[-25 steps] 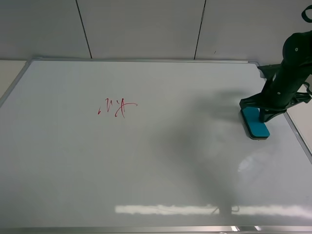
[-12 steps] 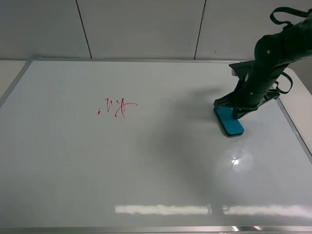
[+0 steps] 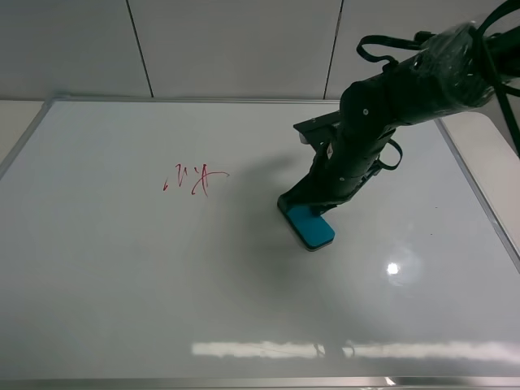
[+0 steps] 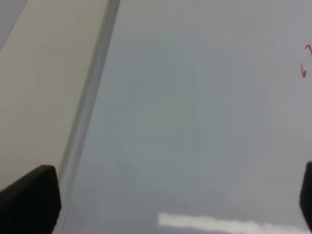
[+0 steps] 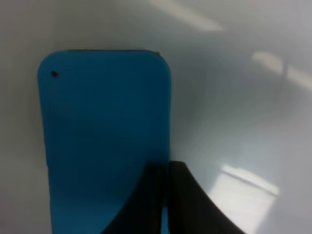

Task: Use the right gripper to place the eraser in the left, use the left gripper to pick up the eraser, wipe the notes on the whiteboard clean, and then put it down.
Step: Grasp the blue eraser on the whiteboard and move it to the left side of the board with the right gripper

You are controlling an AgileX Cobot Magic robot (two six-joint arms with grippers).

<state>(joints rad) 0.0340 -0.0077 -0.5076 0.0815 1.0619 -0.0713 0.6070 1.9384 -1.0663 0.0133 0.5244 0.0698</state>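
Note:
The teal-blue eraser [image 3: 309, 225] lies flat on the whiteboard [image 3: 122, 284], a little right of the board's middle. My right gripper [image 3: 314, 204] comes down on its far end, with the bulky black arm leaning in from the upper right. In the right wrist view the dark fingers [image 5: 146, 204] are closed together over the eraser [image 5: 102, 131]. The red notes [image 3: 195, 179] are on the left half of the board, well apart from the eraser. My left gripper [image 4: 168, 200] is open and empty above the board's left edge, and the notes [image 4: 306, 61] just show there.
The silver frame [image 4: 90, 107] runs along the board's left side, with beige table beyond it. A white panelled wall [image 3: 236, 49] stands behind the board. Bright light reflections lie along the board's front part [image 3: 268, 349].
My right gripper has moved left across the board, from its right edge to near the middle, and the eraser has moved with it. The notes are unchanged.

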